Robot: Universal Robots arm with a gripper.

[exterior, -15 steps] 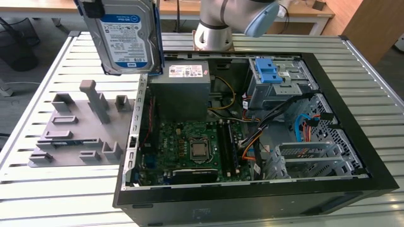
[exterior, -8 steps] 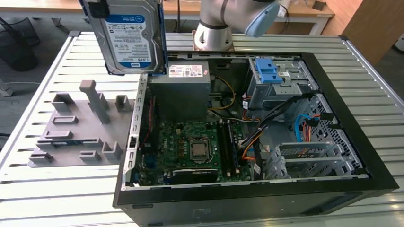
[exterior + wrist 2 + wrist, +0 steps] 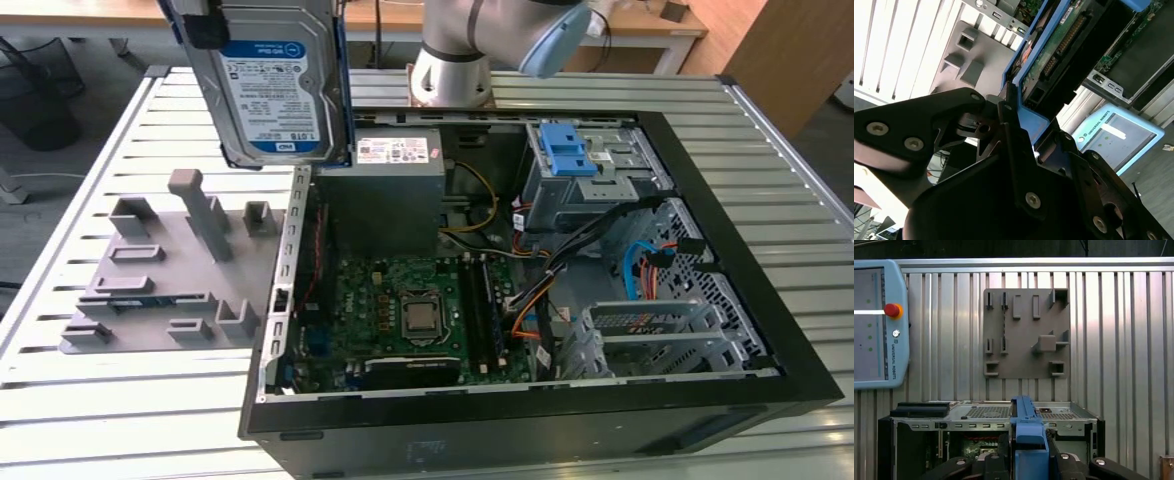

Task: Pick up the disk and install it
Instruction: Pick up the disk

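The disk (image 3: 274, 90) hangs upright in the air at the exterior view's upper left, above the gap between the grey fixture plate and the open computer case. It is silver with a white-and-blue label and a blue bracket along its edges. In the second wrist view my gripper (image 3: 1026, 125) is shut on the disk (image 3: 1054, 50), whose green circuit-board side faces that camera. In the first wrist view the disk's blue bracket edge (image 3: 1026, 427) stands between the black fingers (image 3: 996, 462) of my gripper (image 3: 1027, 460).
The open computer case (image 3: 747, 330) lies on the slatted metal table, holding a motherboard (image 3: 414, 310), a grey power supply (image 3: 387, 190) and a drive cage with a blue latch (image 3: 567, 150). A grey fixture plate (image 3: 147, 290) lies beside it. A teach pendant (image 3: 874, 325) lies on the table.
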